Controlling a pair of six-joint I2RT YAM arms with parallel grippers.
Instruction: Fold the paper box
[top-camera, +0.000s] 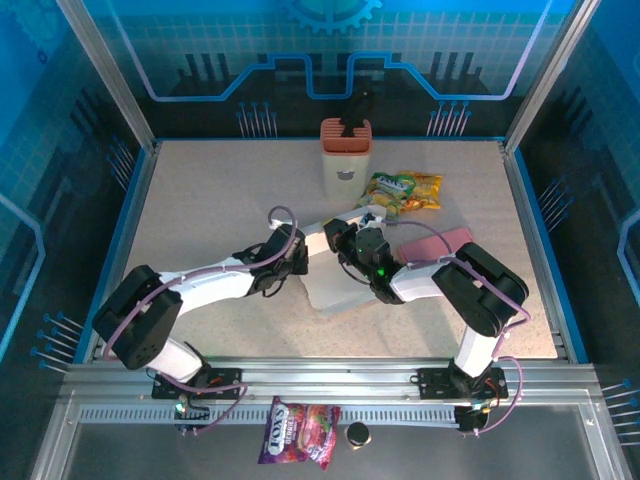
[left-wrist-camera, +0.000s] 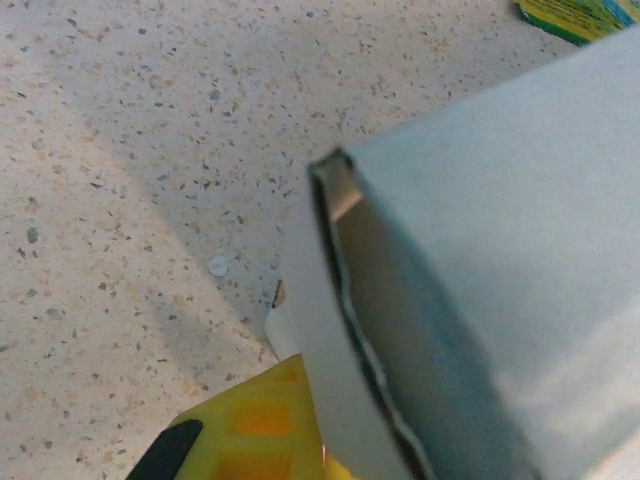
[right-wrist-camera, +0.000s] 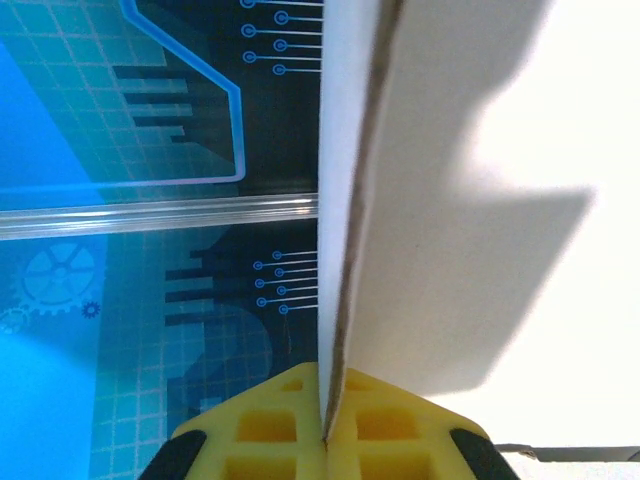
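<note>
The white paper box (top-camera: 335, 288) lies partly folded at the table's middle, between both arms. My left gripper (top-camera: 303, 254) reaches it from the left. In the left wrist view one yellow finger (left-wrist-camera: 255, 425) presses against the outside of an upright box wall (left-wrist-camera: 330, 380); the other finger is hidden behind that wall, and the gripper (left-wrist-camera: 322, 452) is shut on it. My right gripper (top-camera: 352, 246) comes in from the right. In the right wrist view its two yellow fingers meet on the thin edge of a raised cardboard panel (right-wrist-camera: 470, 180), so that gripper (right-wrist-camera: 325, 432) is shut on the box.
A white holder with an orange top (top-camera: 346, 156) stands at the back centre. A green and yellow snack bag (top-camera: 403, 191) lies beside it, and a pink flat item (top-camera: 437, 245) is right of the box. A pink snack bag (top-camera: 300, 432) lies in front of the arm bases.
</note>
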